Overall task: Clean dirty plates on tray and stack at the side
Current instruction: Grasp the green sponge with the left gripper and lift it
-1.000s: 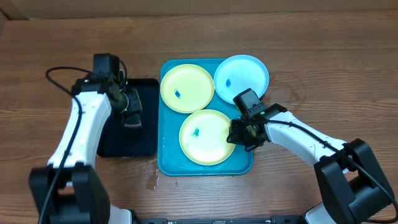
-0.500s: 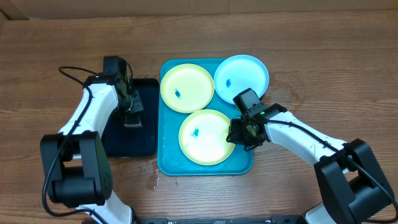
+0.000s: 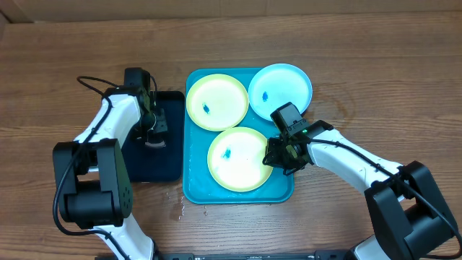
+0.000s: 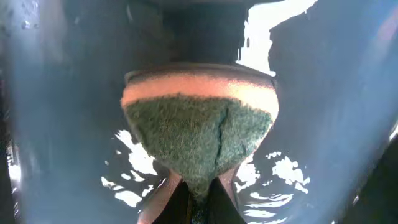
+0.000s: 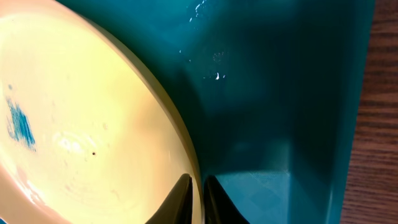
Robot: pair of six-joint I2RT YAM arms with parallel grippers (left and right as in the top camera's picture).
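Here, both grippers are clamped: sponge in the left, plate rim in the right.

The left gripper pinches a sponge, green scouring side towards the camera, over the wet black tray. The right gripper nips the right rim of the near yellow plate, which lies in the blue tray; a second yellow plate and a blue plate lie behind it. The plate looks light, stiff and probably slippery when wet, so the thin rim seems the only hold, and a shallow pinch could slide off.

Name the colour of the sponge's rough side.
Sponge: green face, orange backing; best in left wrist view.
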